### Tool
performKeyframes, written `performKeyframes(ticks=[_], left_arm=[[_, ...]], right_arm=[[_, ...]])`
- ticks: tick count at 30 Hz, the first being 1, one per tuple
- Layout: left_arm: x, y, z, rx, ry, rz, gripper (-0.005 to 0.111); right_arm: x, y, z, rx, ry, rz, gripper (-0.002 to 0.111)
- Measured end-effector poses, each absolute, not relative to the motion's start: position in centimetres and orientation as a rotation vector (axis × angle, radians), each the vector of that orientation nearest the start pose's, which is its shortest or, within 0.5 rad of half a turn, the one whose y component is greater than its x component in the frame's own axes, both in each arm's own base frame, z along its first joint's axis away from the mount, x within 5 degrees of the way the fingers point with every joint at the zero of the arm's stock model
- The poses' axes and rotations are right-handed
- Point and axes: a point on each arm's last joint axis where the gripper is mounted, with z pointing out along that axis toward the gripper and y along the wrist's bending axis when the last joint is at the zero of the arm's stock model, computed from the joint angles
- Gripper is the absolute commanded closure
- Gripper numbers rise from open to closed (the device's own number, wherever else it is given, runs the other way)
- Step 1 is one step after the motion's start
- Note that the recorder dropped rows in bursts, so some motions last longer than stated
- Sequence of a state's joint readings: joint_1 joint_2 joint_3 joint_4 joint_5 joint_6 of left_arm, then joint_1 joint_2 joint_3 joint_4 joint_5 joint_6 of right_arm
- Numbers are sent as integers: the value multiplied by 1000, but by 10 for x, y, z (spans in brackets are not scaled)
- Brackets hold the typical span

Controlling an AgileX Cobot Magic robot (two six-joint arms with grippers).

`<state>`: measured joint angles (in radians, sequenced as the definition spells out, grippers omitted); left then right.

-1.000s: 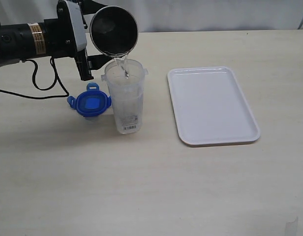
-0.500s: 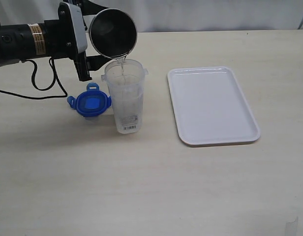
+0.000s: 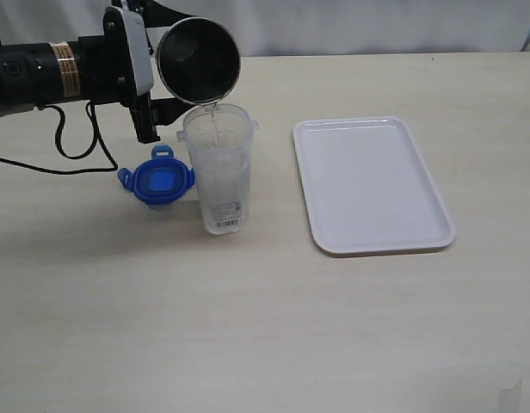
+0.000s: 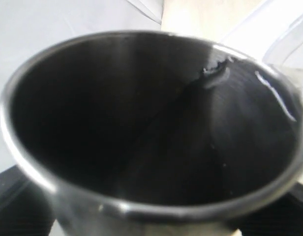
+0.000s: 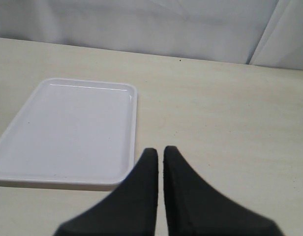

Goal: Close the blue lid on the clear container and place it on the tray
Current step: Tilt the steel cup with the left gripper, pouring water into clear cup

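Against the frame one second earlier, the left gripper (image 3: 166,62) and its arm sit almost where they were. The steel cup (image 3: 199,58) it carries has dipped slightly, and the stream falling from the cup's lip into the clear container (image 3: 218,168) has thinned from a broad splash to a fine thread. The blue lid (image 3: 159,181), the container and the tray (image 3: 368,183) have not shifted. The left jaws are spread wide around the cup's body and grip it. The cup is tipped, mouth forward, above the container's open rim, and the left wrist view is filled by its dark interior (image 4: 151,128), wet along one side. The lid lies flat on the table (image 3: 248,327), touching or just beside the container's left flank. The container stands upright, uncapped, well apart from the tray on its right, which lies flat. The right gripper (image 5: 160,155) hangs near the tray's corner (image 5: 68,132), fingers pressed together on nothing. The surface is a pale, lightly grained tabletop, backed by a white curtain (image 3: 377,26), with a black cable (image 3: 76,151) looping off the left arm. A yellow sticker (image 3: 67,67) on that arm and a white barcode label (image 3: 226,222) near the container's base are both too small to read.
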<state>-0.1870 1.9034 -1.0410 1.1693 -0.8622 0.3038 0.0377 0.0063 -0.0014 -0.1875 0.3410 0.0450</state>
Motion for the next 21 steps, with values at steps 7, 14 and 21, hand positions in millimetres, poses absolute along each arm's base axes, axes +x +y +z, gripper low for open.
performKeyframes(ticks=[7, 14, 21], left_arm=[[365, -134, 195, 1568, 930, 53, 107], [364, -134, 194, 1596, 901, 67, 107], [364, -135, 194, 1598, 895, 70, 107]], right_arm=[[54, -4, 183, -111, 1822, -123, 104], [54, -4, 183, -111, 1822, -123, 104], [54, -4, 183, -111, 1822, -123, 104]])
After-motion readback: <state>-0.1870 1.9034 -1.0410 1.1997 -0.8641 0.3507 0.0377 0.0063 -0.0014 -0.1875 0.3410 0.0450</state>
